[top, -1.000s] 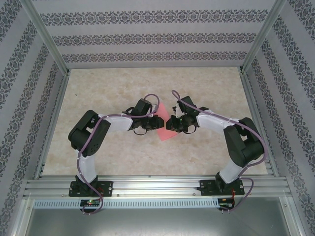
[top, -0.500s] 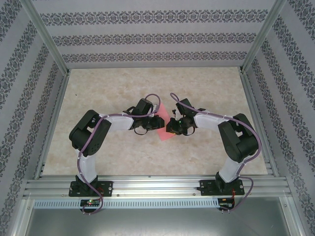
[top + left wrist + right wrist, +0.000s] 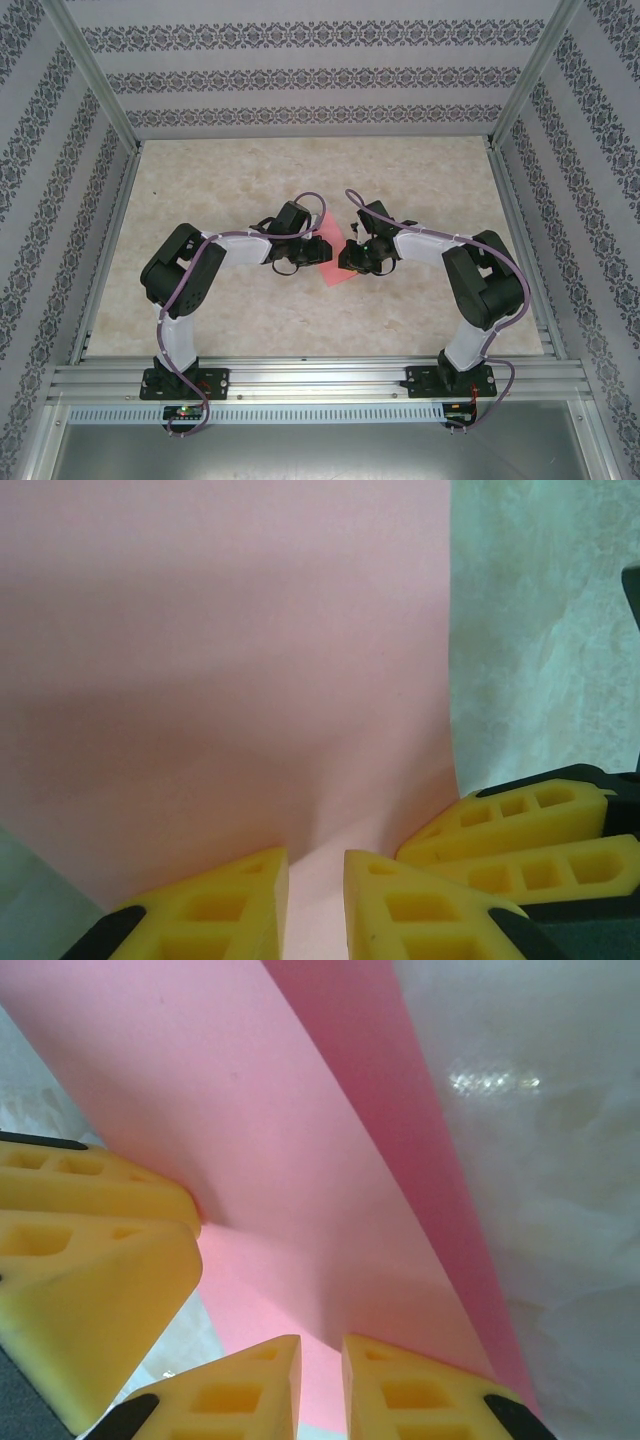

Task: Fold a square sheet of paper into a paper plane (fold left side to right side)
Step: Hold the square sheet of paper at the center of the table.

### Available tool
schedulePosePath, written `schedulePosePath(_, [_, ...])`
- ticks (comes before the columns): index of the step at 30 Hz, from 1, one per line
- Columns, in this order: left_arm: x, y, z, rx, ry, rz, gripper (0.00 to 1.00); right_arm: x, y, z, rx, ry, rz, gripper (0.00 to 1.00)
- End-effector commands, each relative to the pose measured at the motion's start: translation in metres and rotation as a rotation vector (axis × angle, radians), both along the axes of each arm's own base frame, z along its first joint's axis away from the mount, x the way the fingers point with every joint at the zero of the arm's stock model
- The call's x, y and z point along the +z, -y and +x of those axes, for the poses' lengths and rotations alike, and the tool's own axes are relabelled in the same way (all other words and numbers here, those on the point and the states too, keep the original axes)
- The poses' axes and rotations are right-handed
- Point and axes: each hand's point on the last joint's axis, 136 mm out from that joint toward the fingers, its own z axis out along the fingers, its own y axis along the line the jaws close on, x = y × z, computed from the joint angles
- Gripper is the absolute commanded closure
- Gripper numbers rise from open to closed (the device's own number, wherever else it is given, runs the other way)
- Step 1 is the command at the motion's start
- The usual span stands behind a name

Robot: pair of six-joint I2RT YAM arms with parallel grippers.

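The square sheet of paper (image 3: 336,264) is pink-red and lies partly folded on the table between my two grippers. My left gripper (image 3: 318,247) grips its left side, and in the left wrist view the sheet (image 3: 250,660) runs down into the narrow gap between the yellow fingers of this gripper (image 3: 316,900). My right gripper (image 3: 347,256) grips the right side. In the right wrist view the paper (image 3: 280,1140) shows a doubled layer along one edge and passes between that gripper's (image 3: 320,1385) jaws. Each wrist view shows the other gripper's fingers (image 3: 530,825) (image 3: 90,1250) close by on the paper.
The beige marbled table (image 3: 250,170) is bare around the arms. Patterned walls (image 3: 60,150) enclose it on three sides. An aluminium rail (image 3: 320,380) carrying both arm bases runs along the near edge.
The right arm has drawn its elbow inward and its gripper has shifted slightly left, toward the left gripper. The left arm and the paper have barely moved.
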Motion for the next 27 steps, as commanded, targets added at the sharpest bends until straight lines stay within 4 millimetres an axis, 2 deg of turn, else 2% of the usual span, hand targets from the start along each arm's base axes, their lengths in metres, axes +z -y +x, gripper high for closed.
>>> schedulePosePath(1, [-0.006, 0.002, -0.002, -0.023, 0.008, 0.026, 0.77, -0.009, 0.002, 0.001, -0.010, -0.012, -0.033, 0.81])
schedulePosePath(15, [-0.008, -0.004, 0.003, 0.009, 0.015, 0.060, 0.77, -0.025, 0.011, -0.009, -0.008, -0.058, -0.095, 0.81])
schedulePosePath(27, [-0.021, -0.024, 0.016, 0.071, 0.021, 0.121, 0.77, -0.036, 0.019, -0.016, 0.007, -0.081, -0.146, 0.81])
